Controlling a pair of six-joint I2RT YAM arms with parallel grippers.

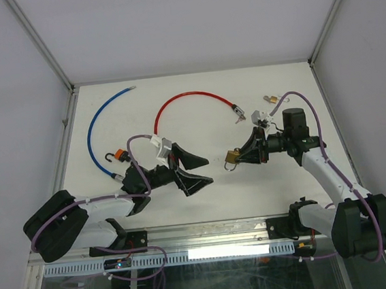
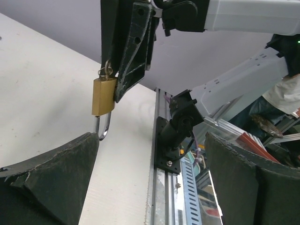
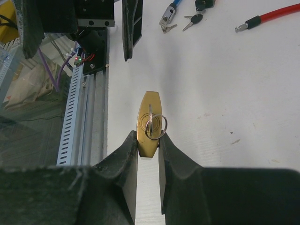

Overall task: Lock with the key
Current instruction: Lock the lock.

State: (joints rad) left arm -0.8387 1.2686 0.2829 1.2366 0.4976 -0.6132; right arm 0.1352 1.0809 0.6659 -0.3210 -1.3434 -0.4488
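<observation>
Left gripper (image 1: 209,171), left of centre in the top view, stands wide apart, empty. Right of it the right gripper (image 1: 239,157) is clamped on the brass padlock (image 1: 230,158), key (image 3: 150,116) inserted. Probably best to pinch the key's head, not its loose ring (image 3: 156,124), and twist along its axis

The left gripper (image 1: 208,171), on an arm reaching in from the near left, points right with jaws spread wide, facing the right gripper (image 1: 239,156), whose arm bends in from the near right, jaws pinched on a padlock (image 1: 230,158).
</observation>
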